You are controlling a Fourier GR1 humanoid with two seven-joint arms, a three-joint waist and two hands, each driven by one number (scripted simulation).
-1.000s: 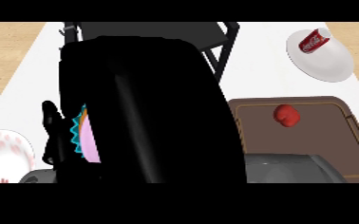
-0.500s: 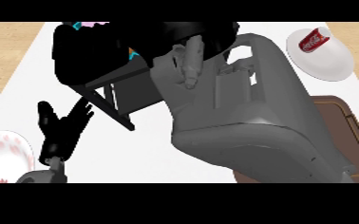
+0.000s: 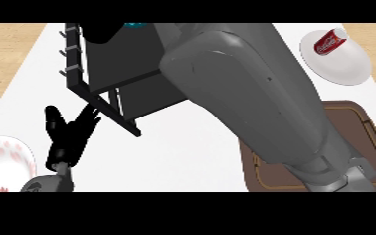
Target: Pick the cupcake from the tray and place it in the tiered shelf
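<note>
My right forearm [image 3: 249,94] is stretching across the middle of the view toward the tiered shelf [image 3: 110,94], and it is hiding most of what matters. My right hand [image 3: 103,32] is showing only as a dark shape at the top of the shelf, so I cannot tell how it is set or whether anything is in it.

I am seeing the cupcake only as a small teal sliver [image 3: 134,25] just beside that dark shape, at the upper edge of the shelf; the rest of it is hidden. From that sliver I am judging the paper cup to be teal, and nothing more can be said of its icing or whether it is sitting upright.

The risk I am weighing is a blind release: with the shelf's tier covered by my own arm, the cupcake could be coming down on the frame's edge instead of flat on a tier, and tipping. My forearm is also passing close over the shelf's dark frame, so pulling back carelessly could be nudging the shelf across the surface [image 3: 191,149].

My left hand [image 3: 66,137] is resting open at the lower left, fingers relaxed, just beside the shelf's front corner. The brown tray [image 3: 345,124] is lying at the right, partly under my arm.
</note>
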